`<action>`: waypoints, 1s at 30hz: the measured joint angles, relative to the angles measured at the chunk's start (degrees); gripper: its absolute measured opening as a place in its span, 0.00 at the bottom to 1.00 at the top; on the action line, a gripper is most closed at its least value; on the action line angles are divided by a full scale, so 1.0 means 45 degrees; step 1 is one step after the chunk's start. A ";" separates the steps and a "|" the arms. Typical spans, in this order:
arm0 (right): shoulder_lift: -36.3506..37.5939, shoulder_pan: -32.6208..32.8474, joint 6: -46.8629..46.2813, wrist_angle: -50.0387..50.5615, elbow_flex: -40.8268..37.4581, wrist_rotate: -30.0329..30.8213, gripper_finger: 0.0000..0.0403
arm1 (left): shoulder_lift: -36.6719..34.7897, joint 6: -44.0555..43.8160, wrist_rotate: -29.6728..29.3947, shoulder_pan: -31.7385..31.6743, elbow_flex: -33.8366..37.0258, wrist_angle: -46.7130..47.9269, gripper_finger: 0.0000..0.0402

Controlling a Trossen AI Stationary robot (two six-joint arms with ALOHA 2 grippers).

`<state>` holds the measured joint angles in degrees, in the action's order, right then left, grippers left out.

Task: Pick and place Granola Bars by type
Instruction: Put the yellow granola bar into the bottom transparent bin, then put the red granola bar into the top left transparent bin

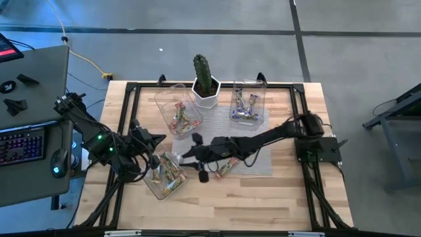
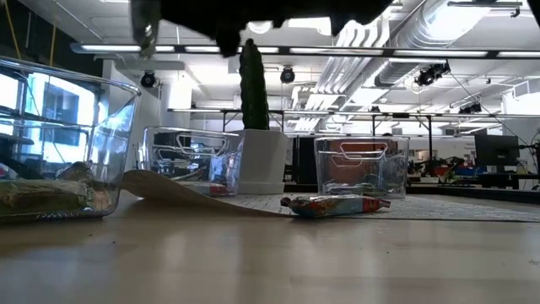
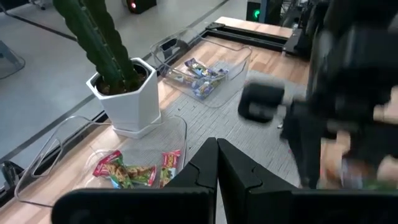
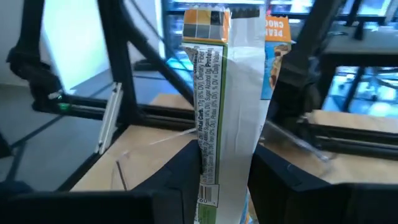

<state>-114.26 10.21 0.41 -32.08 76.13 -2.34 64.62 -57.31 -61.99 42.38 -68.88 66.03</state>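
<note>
I am holding a granola bar (image 4: 214, 118) upright in the right hand (image 4: 224, 180), its fingers pinching the wrapper's lower end above the worktop (image 1: 263, 197) centre. The left hand (image 3: 216, 163), fingers pressed together and empty, is hovering near the front-left tub (image 1: 164, 176), which is holding several bars. Another bar (image 2: 333, 204) is lying on the grey mat (image 1: 263, 155). Behind, a potted cactus (image 1: 205, 79) is standing between two more tubs: one (image 1: 179, 108) containing red-orange bars, the other (image 1: 248, 100) containing purple ones.
</note>
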 joint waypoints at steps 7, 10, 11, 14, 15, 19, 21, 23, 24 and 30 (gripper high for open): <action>-0.2107 -0.0028 0.0550 0.0865 0.2018 -0.0909 0.26 | -0.0004 -0.0043 -0.0034 0.0002 0.0000 -0.0019 0.00; -0.2987 -0.0028 0.0553 0.2066 0.3066 -0.1394 0.26 | -0.0003 -0.0105 -0.0016 0.0002 0.0003 -0.0028 0.00; -0.3244 -0.0028 0.0583 0.2398 0.3479 -0.1510 0.27 | -0.0005 -0.0205 -0.0003 -0.0002 0.0000 -0.0021 0.00; -0.3664 -0.0023 0.0594 0.3672 0.4479 -0.1610 0.28 | 0.0000 -0.0327 0.0104 0.0001 0.0005 0.0000 0.00; -0.3804 -0.0023 0.0685 0.4033 0.4764 -0.1603 0.29 | 0.0000 -0.0327 0.0188 -0.0003 0.0005 -0.0008 0.00; -0.4027 -0.0018 0.1179 0.4825 0.5274 -0.1470 0.33 | 0.0000 -0.0327 0.0285 0.0000 0.0005 0.0005 0.00; -0.4027 -0.0018 0.1314 0.4823 0.5463 -0.1450 0.36 | 0.0000 -0.0327 0.0285 -0.0003 0.0005 0.0017 0.00; -0.3988 -0.0013 0.1334 0.4786 0.5553 -0.1450 0.39 | 0.0000 -0.0327 0.0299 0.0002 0.0005 0.0026 0.00; -0.3961 -0.0013 0.1343 0.4858 0.5605 -0.1446 0.39 | 0.0000 -0.0327 0.0336 0.0000 0.0005 0.0021 0.00; -0.3135 -0.0013 0.1345 0.6565 0.5764 -0.1242 0.41 | 0.0000 -0.0327 0.0486 -0.0003 0.0010 0.0016 0.00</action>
<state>-128.36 10.15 6.47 -2.53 102.06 -7.93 64.62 -58.78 -59.80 42.37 -68.84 66.11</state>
